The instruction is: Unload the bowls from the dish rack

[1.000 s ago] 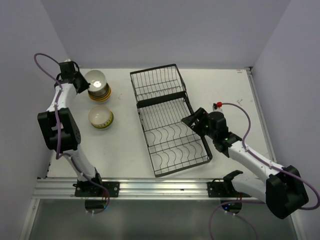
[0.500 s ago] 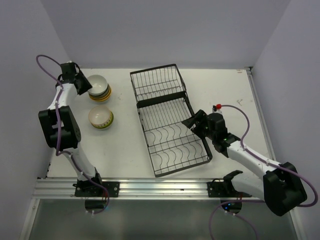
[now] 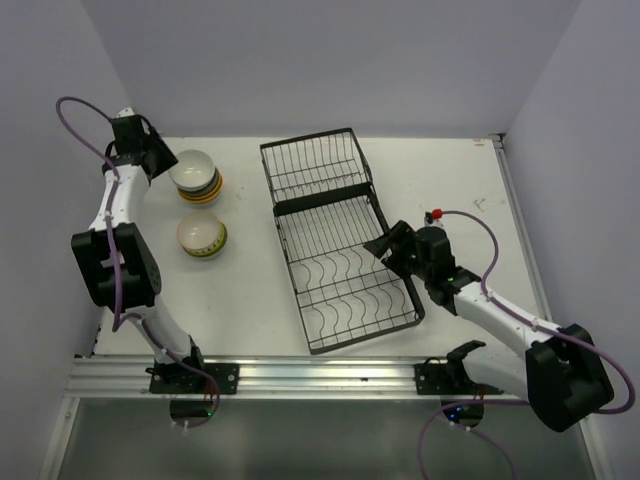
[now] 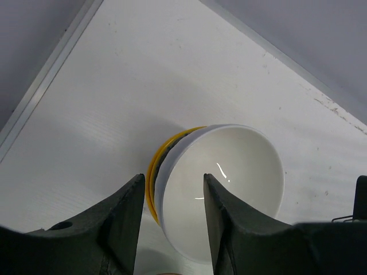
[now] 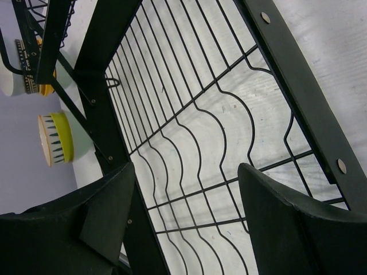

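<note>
Wires of the dish rack [image 3: 324, 205] are lying bare under the right tool [image 5: 186, 189], which is spread wide and holding nothing. Left of the rack, the bowls [image 3: 201, 237] are standing in two stacks on the counter [image 3: 250, 290]; the left tool [image 4: 172, 189], also spread, is hovering over the far stack's white bowl [image 4: 229, 177].

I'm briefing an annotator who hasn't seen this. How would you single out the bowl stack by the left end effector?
Left of the black dish rack stand two bowl stacks. Take the far stack, at the left end effector: white bowl on top, yellow at the bottom, unlike the striped, green near stack.
</note>
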Action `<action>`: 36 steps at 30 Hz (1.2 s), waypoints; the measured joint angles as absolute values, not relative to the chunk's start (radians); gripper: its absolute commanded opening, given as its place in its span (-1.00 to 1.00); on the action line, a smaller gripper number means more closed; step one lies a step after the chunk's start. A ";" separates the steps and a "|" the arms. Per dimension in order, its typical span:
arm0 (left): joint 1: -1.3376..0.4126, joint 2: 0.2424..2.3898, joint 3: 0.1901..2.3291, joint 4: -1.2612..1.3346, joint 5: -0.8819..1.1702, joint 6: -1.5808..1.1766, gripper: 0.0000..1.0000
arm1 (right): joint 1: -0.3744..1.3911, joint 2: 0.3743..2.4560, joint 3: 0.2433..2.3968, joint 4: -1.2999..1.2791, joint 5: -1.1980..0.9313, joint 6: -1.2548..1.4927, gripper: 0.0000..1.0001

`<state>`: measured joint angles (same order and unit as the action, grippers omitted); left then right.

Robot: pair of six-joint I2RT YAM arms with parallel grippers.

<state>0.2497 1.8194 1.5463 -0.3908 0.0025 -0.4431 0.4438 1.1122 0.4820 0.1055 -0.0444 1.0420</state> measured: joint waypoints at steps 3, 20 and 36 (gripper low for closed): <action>0.250 1.797 1.546 -0.390 -0.009 -0.441 -0.02 | 0.443 1.109 0.482 0.105 -0.044 1.042 0.53; 0.244 1.048 1.072 -0.176 0.109 -0.427 0.55 | 0.436 1.000 0.639 -0.138 -0.032 0.820 0.75; -0.018 0.631 0.583 -0.113 0.036 -0.297 1.00 | 0.435 1.022 0.926 -0.406 0.247 0.423 0.97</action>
<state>-0.0177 0.6312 0.5827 -0.1127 0.0357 -0.2966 0.4355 1.0218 0.9264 -0.4065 0.2466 0.4232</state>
